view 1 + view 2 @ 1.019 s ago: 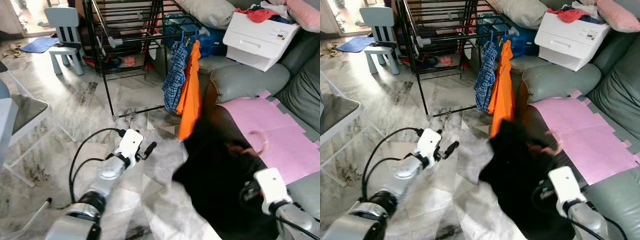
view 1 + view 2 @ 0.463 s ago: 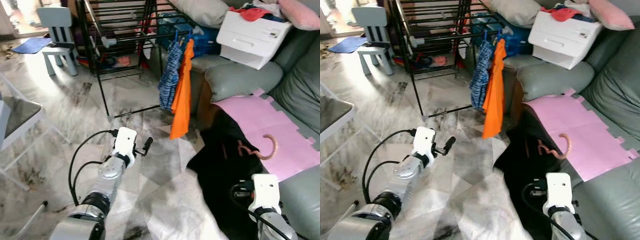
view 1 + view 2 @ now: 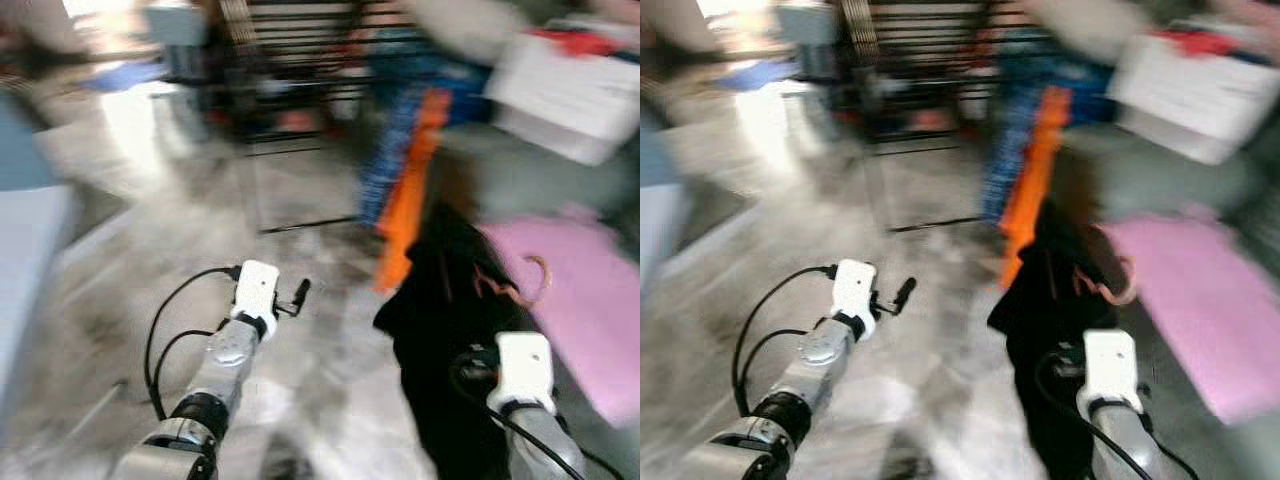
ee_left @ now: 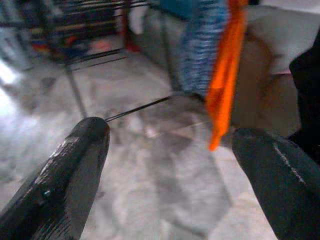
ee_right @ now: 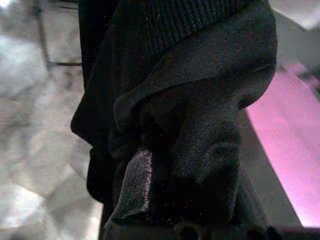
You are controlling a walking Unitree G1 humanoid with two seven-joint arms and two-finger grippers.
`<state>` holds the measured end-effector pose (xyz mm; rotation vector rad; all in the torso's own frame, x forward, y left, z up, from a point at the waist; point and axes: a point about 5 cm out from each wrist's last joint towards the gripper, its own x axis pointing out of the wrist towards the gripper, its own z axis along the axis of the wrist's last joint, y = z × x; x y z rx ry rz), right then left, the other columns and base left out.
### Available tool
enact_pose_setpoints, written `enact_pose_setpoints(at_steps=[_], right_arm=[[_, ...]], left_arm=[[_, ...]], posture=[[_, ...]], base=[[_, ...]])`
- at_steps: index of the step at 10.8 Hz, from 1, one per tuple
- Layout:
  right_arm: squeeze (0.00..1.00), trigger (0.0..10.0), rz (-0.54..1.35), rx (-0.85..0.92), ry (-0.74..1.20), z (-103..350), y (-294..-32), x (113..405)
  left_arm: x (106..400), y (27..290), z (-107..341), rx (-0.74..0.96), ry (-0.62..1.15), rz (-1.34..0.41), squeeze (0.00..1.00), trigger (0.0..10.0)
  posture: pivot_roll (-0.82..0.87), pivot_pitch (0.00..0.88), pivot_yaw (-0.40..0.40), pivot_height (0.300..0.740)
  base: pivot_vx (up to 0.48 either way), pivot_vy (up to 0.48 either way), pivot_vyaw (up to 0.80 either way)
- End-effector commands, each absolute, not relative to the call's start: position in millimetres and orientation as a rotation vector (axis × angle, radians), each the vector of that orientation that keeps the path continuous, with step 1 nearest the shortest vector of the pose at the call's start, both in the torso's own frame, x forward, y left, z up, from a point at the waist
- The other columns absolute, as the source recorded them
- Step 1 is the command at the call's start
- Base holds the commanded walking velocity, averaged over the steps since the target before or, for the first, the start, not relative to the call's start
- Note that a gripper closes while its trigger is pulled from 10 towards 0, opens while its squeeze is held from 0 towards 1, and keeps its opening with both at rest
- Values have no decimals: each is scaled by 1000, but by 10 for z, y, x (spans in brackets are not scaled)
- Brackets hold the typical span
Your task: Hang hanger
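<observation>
Both head views are heavily blurred; outlines beyond the arms are soft. The rack (image 3: 290, 60) at the far side reads only as dark bars. A blue garment (image 3: 385, 150) and an orange garment (image 3: 412, 190) hang from it, edges smeared. The white box (image 3: 575, 105) on the sofa (image 3: 520, 165) has no legible detail.

Left gripper (image 3: 297, 297): arm extended forward and low over the marble floor (image 3: 150, 250), jaws apart and empty; in the left wrist view the two fingers (image 4: 75, 170) stand wide, with floor and the orange garment between them.

Right gripper (image 5: 150, 190): forearm raised at the lower right, just beside the sofa front. Its fingers are buried in a black garment (image 3: 450, 330); the jaws are clamped on it.

The hanger (image 3: 520, 285), pinkish, sits at the top of the black garment, largely covered by it. Its hook curves up toward the pink mat (image 3: 590, 300); its long axis cannot be made out.
</observation>
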<state>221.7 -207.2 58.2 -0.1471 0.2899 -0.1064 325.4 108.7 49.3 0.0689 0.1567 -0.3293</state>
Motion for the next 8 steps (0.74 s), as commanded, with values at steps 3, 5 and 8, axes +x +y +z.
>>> enact_pose_setpoints(at_steps=[3, 5, 8], right_arm=[[0, 10000, -69, -166, 252, 652, -2015, 2255], [0, 10000, -64, -165, 258, 639, -1985, 2238], [0, 10000, -60, -173, 255, 652, -2003, 2246]], left_arm=[[3320, 940, 644, 105, 84, -341, 0, 10000], [3258, 1003, 560, 91, 107, -315, 0, 10000], [3209, 965, 512, 105, 122, -332, 0, 10000]], posture=[[53, 0, -49, 740], [53, 0, -54, 740], [46, 0, -45, 740]], base=[[286, 0, 640], [274, 0, 472], [285, 0, 317]])
